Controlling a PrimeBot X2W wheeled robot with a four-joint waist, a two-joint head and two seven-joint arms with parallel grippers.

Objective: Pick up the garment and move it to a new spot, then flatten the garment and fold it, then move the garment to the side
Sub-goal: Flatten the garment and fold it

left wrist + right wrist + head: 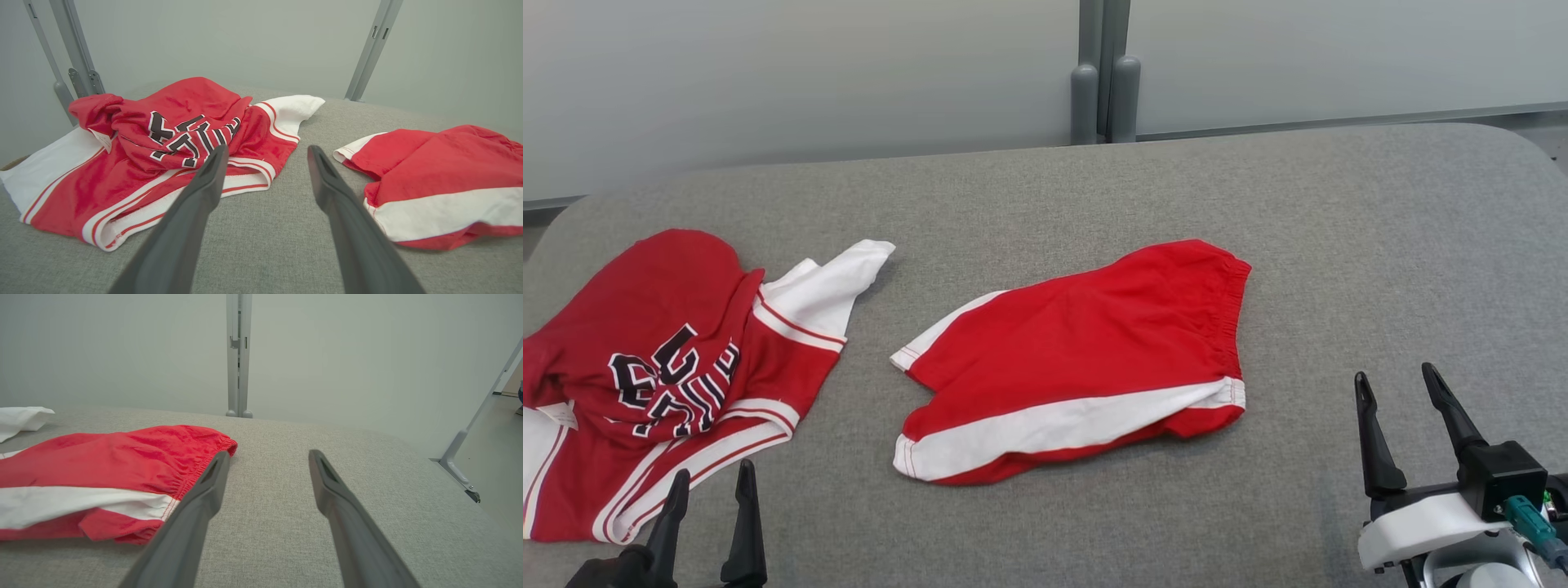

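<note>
Far to the left of the red shorts (pixel 1078 351) we see a red shirt (pixel 670 367) with white bands and dark letters. It lies in a crumpled heap on the grey table (pixel 1045 196). One white sleeve sticks out toward the shorts, but the two do not touch.

Just below the shirt, and still left of the shorts, is our left gripper (pixel 711 471). Its two dark fingers are spread wide apart and there is nothing between them. From the head view, one fingertip (pixel 678 478) lines up with the white edge of the shirt. We cannot tell if it touches the cloth.

The red shorts lie flat in the middle of the table. A wide white stripe runs along the side closest to us. The stretchy waist is on the right end and the leg holes are on the left end.

To the right of the shorts, and a bit closer to us, is our right gripper (pixel 1395 376). Its fingers are spread wide too. It holds nothing and stays apart from the shorts, over bare grey table.

Behind the shorts, past the far edge of the table, grey posts (pixel 1104 90) stand against a pale wall.
</note>
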